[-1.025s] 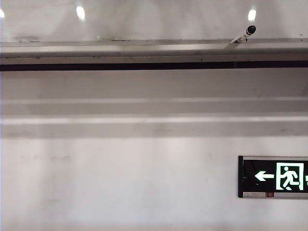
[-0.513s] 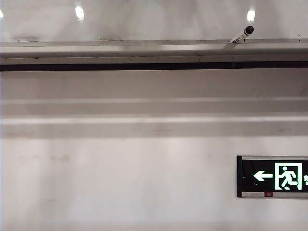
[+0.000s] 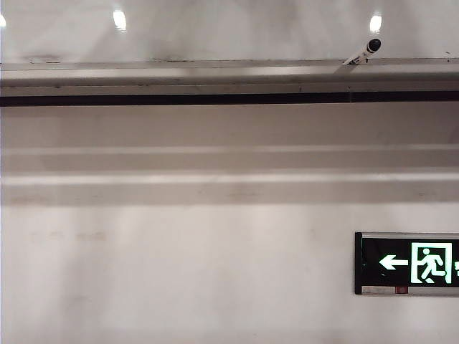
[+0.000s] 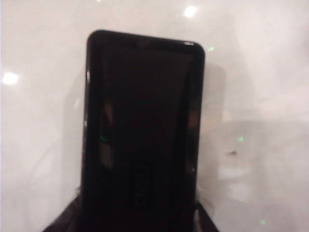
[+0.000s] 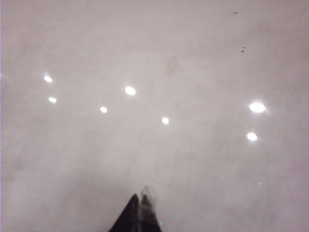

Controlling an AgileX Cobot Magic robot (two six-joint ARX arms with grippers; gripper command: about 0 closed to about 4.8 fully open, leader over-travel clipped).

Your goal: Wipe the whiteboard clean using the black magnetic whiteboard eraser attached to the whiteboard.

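Note:
The black magnetic whiteboard eraser (image 4: 145, 121), a rounded black block, fills the middle of the left wrist view. My left gripper (image 4: 140, 212) is shut on it, with a dark finger on each flank at its near end. Behind it lies the glossy whiteboard (image 4: 256, 96), which carries a small dark speck (image 4: 233, 153). My right gripper (image 5: 140, 200) is shut and empty, its tips together close to the whiteboard (image 5: 193, 159), which mirrors several round lights. In the exterior view the whiteboard (image 3: 229, 32) is a strip at the top, and neither arm shows.
A long grey metal ledge (image 3: 229, 72) borders the board, with a small black-tipped white object (image 3: 363, 51) on it. Below it is a matte wall with a lit green exit sign (image 3: 409, 263). Small dark marks (image 5: 243, 49) dot the board in the right wrist view.
The exterior picture shifted slightly and came back. Nothing else in it differs, and no arm entered it.

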